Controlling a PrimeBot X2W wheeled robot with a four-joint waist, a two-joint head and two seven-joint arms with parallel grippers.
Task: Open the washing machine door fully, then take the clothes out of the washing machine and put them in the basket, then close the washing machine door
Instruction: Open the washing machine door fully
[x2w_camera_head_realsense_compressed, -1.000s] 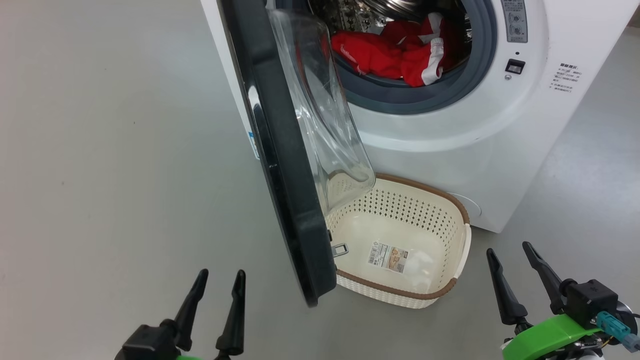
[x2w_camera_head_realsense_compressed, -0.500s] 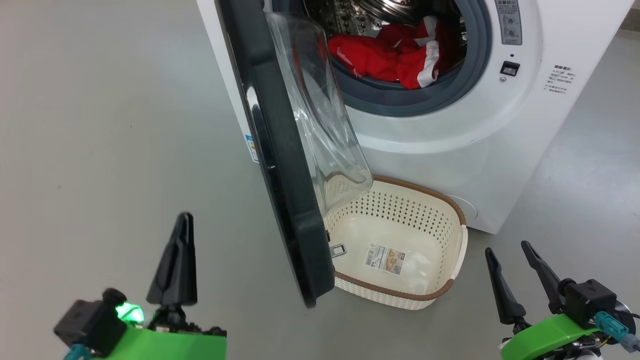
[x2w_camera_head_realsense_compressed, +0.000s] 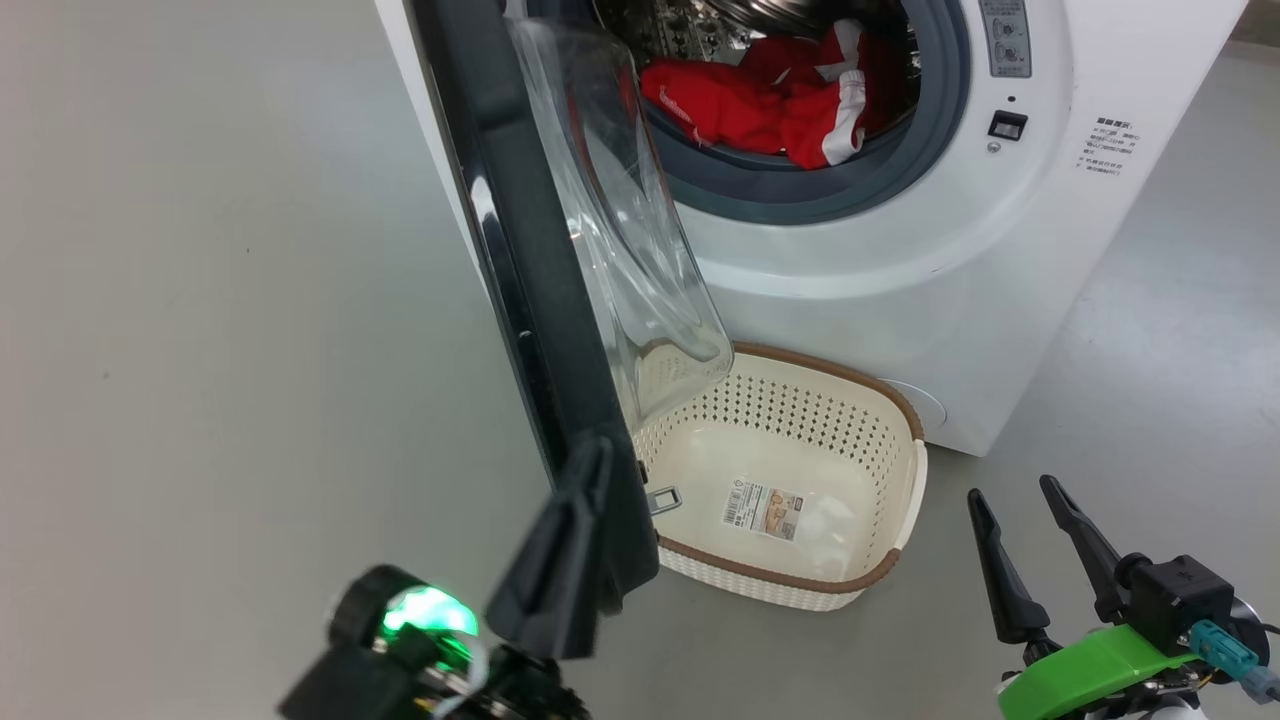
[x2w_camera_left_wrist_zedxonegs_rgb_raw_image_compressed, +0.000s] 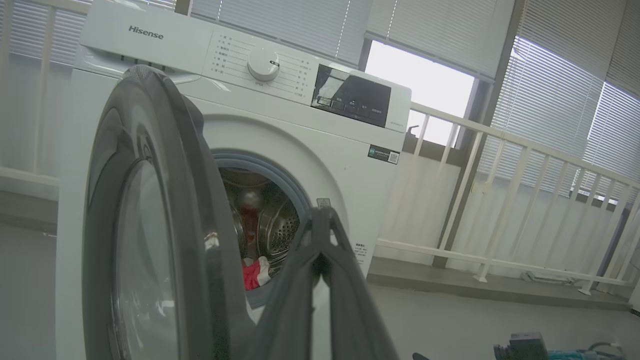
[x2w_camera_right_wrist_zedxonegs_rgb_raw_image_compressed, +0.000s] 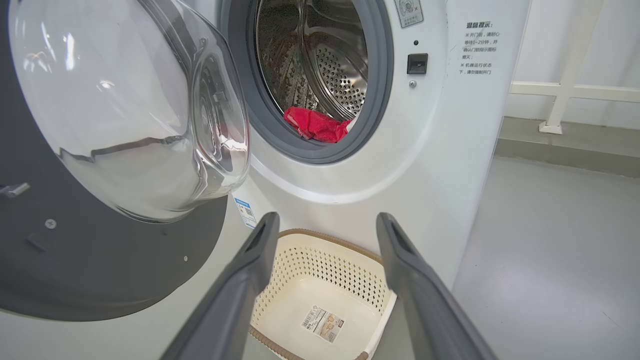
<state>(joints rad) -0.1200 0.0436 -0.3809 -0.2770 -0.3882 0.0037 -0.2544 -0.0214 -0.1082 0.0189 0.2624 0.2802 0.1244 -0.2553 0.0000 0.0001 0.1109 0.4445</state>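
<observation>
The washing machine (x2w_camera_head_realsense_compressed: 900, 250) stands ahead with its door (x2w_camera_head_realsense_compressed: 520, 250) swung about halfway out, edge-on to the head view. Red clothes (x2w_camera_head_realsense_compressed: 760, 100) lie in the drum behind the grey gasket. The cream basket (x2w_camera_head_realsense_compressed: 800, 410) sits on the floor under the opening, holding nothing but its label. My left gripper (x2w_camera_head_realsense_compressed: 597, 447) is shut on nothing, its tips overlapping the door's lower free edge; whether they touch I cannot tell. In the left wrist view the shut fingers (x2w_camera_left_wrist_zedxonegs_rgb_raw_image_compressed: 320, 215) stand just right of the door rim (x2w_camera_left_wrist_zedxonegs_rgb_raw_image_compressed: 150, 200). My right gripper (x2w_camera_head_realsense_compressed: 1012, 490) is open, right of the basket.
Grey floor spreads left of the door and right of the machine. A white railing (x2w_camera_left_wrist_zedxonegs_rgb_raw_image_compressed: 500, 200) and blinds stand behind the machine's right side. In the right wrist view the open gripper (x2w_camera_right_wrist_zedxonegs_rgb_raw_image_compressed: 326, 220) frames the basket (x2w_camera_right_wrist_zedxonegs_rgb_raw_image_compressed: 320, 270), with the door's glass bowl (x2w_camera_right_wrist_zedxonegs_rgb_raw_image_compressed: 125, 110) at left.
My left gripper has shut and swung right from the bare floor to the door's lower edge. The head view has shifted slightly. The right gripper has stayed put.
</observation>
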